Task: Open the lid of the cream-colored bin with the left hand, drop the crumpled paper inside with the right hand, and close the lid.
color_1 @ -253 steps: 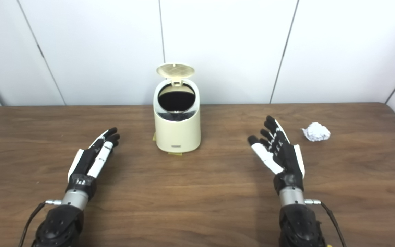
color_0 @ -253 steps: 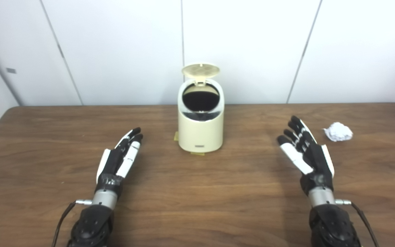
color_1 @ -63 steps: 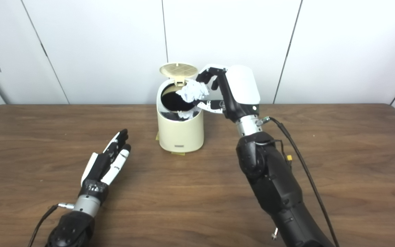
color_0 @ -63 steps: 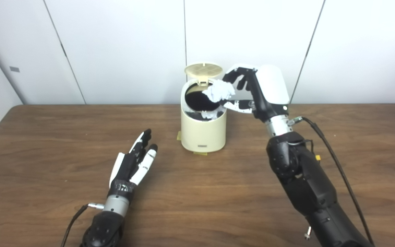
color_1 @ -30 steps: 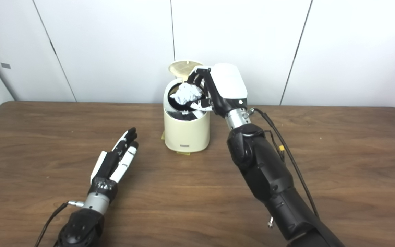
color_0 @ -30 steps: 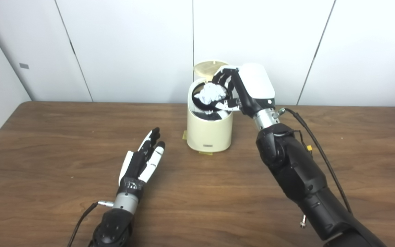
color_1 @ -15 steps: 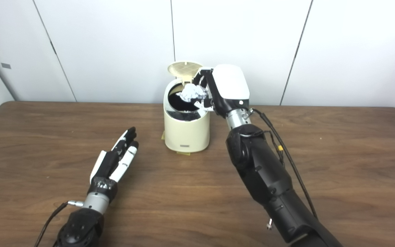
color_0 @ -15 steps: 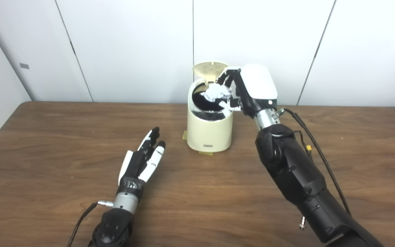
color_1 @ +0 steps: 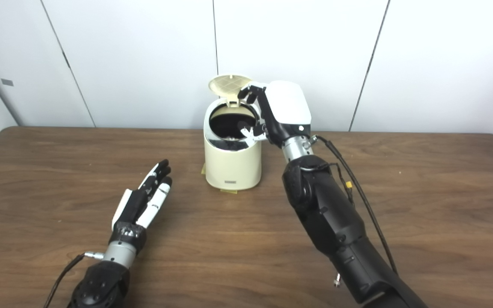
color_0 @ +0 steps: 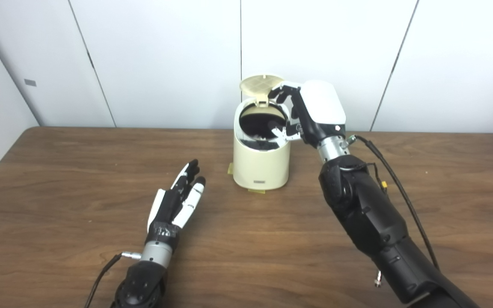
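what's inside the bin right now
The bin stands with its lid up, and its opening shows only a dark inside. No paper is visible there; the depths are in shadow. The right hand hovers at the rim, fingers apart, holding nothing.

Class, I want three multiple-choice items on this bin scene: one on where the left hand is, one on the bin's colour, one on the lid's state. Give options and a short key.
1. Where is the left hand?
A. inside the bin
B. low over the table, in front and to the left of the bin
C. on the lid

2. What colour is the bin?
A. cream
B. blue
C. black

3. What state is the lid in?
A. shut
B. lying on the table
C. raised open

Key: 1 B, it lies over the bare table, fingers apart. 2 A, the body is cream. 3 C, it stands up behind the dark opening, beside the right hand.
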`<action>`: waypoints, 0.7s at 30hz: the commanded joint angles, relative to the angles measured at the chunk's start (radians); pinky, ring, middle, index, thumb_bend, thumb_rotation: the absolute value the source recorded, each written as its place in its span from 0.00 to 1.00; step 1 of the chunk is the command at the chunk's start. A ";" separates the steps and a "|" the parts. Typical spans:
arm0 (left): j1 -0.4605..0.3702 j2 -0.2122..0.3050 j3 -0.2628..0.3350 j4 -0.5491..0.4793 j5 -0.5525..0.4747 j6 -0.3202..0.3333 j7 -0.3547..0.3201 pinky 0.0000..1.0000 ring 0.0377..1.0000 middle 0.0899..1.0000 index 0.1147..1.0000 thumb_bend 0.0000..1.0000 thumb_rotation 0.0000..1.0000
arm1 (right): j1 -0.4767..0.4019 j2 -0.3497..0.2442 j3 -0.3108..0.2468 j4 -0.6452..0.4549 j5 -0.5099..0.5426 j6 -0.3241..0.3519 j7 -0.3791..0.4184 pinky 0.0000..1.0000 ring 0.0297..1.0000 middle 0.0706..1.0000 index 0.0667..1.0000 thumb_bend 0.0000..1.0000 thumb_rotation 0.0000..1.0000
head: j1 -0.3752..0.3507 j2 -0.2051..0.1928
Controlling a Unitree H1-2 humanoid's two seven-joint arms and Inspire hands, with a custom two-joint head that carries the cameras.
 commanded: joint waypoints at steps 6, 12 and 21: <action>-0.037 -0.004 0.003 -0.028 -0.006 -0.033 0.009 1.00 1.00 0.96 1.00 0.41 0.67 | -0.022 -0.021 -0.005 -0.017 0.001 0.010 0.020 0.25 0.38 0.62 0.58 1.00 0.14 | 0.002 0.002; -0.040 -0.007 0.003 -0.027 -0.003 -0.031 0.012 1.00 1.00 0.96 1.00 0.41 0.67 | -0.014 -0.023 -0.023 -0.029 0.028 -0.016 0.001 0.28 0.37 0.51 0.55 0.94 0.04 | -0.004 0.000; -0.047 -0.007 0.001 -0.003 0.000 -0.049 0.013 1.00 0.99 0.95 1.00 0.41 0.68 | 0.023 -0.012 -0.094 -0.082 0.114 -0.133 -0.111 0.31 0.37 0.47 0.47 0.50 0.00 | -0.008 -0.004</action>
